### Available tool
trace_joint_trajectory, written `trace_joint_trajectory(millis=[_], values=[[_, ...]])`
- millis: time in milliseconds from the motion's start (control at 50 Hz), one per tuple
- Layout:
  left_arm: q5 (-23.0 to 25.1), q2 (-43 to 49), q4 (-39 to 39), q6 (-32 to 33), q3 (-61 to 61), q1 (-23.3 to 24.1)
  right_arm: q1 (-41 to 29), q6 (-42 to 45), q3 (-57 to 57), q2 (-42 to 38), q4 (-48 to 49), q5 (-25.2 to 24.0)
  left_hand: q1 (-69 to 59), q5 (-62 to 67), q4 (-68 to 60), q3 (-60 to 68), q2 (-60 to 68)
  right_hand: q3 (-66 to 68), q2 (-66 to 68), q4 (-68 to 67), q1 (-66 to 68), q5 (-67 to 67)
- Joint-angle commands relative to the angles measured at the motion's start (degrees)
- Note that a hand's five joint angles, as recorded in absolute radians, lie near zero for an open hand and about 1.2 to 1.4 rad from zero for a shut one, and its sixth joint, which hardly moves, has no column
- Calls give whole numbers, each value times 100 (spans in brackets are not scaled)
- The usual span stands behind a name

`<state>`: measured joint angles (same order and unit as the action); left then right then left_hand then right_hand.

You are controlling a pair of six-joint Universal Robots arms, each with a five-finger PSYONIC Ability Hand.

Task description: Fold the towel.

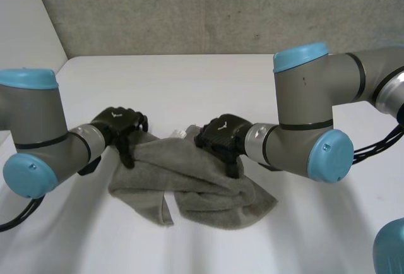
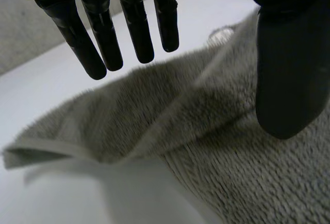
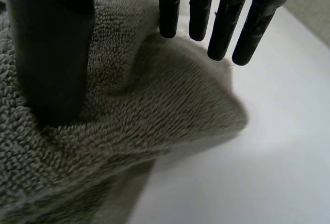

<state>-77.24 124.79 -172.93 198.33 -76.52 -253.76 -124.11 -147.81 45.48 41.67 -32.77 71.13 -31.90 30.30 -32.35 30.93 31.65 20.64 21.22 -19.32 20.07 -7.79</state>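
Note:
A grey towel (image 1: 196,182) lies crumpled and partly doubled over on the white table (image 1: 189,84). My left hand (image 1: 120,124) is at the towel's far left corner, its thumb hanging down over the cloth. In the left wrist view its fingers (image 2: 103,33) are straight and spread above the towel (image 2: 206,131), with the thumb (image 2: 291,74) apart from them. My right hand (image 1: 221,136) is over the towel's far edge near the middle. Its fingers (image 3: 227,22) hang straight above a raised fold of the towel (image 3: 154,121), while the thumb (image 3: 51,64) rests against the cloth.
A grey wall (image 1: 208,9) runs behind the table's far edge. Bare table surface lies beyond the towel and to both sides of it. Both forearms reach in low from the sides.

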Motion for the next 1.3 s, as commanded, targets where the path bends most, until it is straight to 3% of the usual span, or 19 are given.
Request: trace_joint_trajectory(millis=[20, 60, 140, 160, 200, 240, 380, 460, 480, 520, 540, 580, 660, 860, 960, 1060, 1240, 1280, 1300], values=[[-55, 387, -4, 354, 84, 29, -17, -37, 128, -53, -150, -2, 421, -1260, 466, -323, -396, 20, -38, -152, 77, -305], [-72, 467, -4, 469, 129, 46, -17, -37, 146, -62, -150, 6, 302, -1141, 347, -204, -276, 341, 283, -473, 398, -625], [-90, 678, -4, 645, 321, 90, -17, -37, 146, -62, -150, 6, -1590, 751, -1546, 1688, 1616, 2904, 2845, -3035, 2960, -3188], [-90, 678, -4, 645, 322, 90, -17, -37, 146, -62, -150, 6, -1599, 760, -1554, 1697, 1624, 2914, 2856, -3046, 2971, -3199], [-81, 748, -4, 654, 479, 108, -8, -37, 93, -45, -142, -2, -4075, 3235, -4030, 4172, 4100, 5191, 5132, -5322, 5247, -5475], [-90, 766, -4, 654, 602, 108, -8, -28, 49, -36, -124, -2, -4803, 3963, -4758, 4900, 4828, 5929, 5871, -6061, 5986, -6214], [-125, 661, -39, 584, 1508, 160, 10, -63, -654, 8, 280, 94, -4810, 3970, -4765, 4907, 4835, 5936, 5878, -6068, 5993, -6221], [-422, 293, -205, 330, 2551, 371, 36, -90, -918, 340, 2066, 540, -4810, 3970, -4765, 4907, 4835, 5936, 5878, -6068, 5993, -6221], [-424, 291, -206, 329, 2554, 371, 36, -90, -918, 342, 2073, 543, -4810, 3970, -4765, 4907, 4835, 5936, 5878, -6068, 5993, -6221], [-686, -23, -590, -126, 3097, 433, 62, -186, -342, 1041, 3734, 998, -4810, 3970, -4765, 4907, 4835, 5936, 5878, -6068, 5993, -6221], [-687, -25, -593, -128, 3099, 433, 62, -186, -338, 1045, 3743, 1000, -4810, 3970, -4765, 4907, 4835, 5936, 5878, -6068, 5993, -6221], [-932, -392, -1144, -644, 3319, 512, 62, -283, 493, 1789, 5213, 1175, -4810, 3970, -4765, 4907, 4835, 5936, 5878, -6068, 5993, -6221], [-977, -604, -1497, -936, 3284, 556, 80, -327, 1013, 2160, 5825, 1045, -4810, 3970, -4765, 4907, 4835, 5936, 5878, -6068, 5993, -6221], [-951, -368, -1384, -498, 2141, 881, 27, -213, 1350, 1599, 4385, 543, -4810, 3970, -4765, 4907, 4835, 5936, 5878, -6068, 5993, -6221], [-951, 114, -1410, 502, 1291, 908, 18, 94, 1455, 1125, 3736, 551, -4810, 3970, -4765, 4907, 4835, 5936, 5878, -6068, 5993, -6221], [-960, 414, -1410, 978, 772, 908, 10, 305, 1718, 975, 3235, 551, -4810, 3970, -4765, 4907, 4835, 5936, 5878, -6068, 5993, -6221], [-960, 275, -1358, 1111, -55, 908, 54, 754, 1833, 632, 1976, 507, -4810, 3970, -4765, 4907, 4835, 5875, 5817, -6007, 5932, -6160], [-969, 135, -1331, 1111, -186, 916, 62, 702, 1885, 684, 1810, 525, -4810, 3970, -4765, 4907, 4835, 3785, 3727, -3917, 3842, -4070], [-969, 133, -1331, 1111, -188, 916, 62, 701, 1886, 685, 1809, 525, -4810, 3970, -4765, 4907, 4835, 3773, 3714, -3904, 3829, -4057]])
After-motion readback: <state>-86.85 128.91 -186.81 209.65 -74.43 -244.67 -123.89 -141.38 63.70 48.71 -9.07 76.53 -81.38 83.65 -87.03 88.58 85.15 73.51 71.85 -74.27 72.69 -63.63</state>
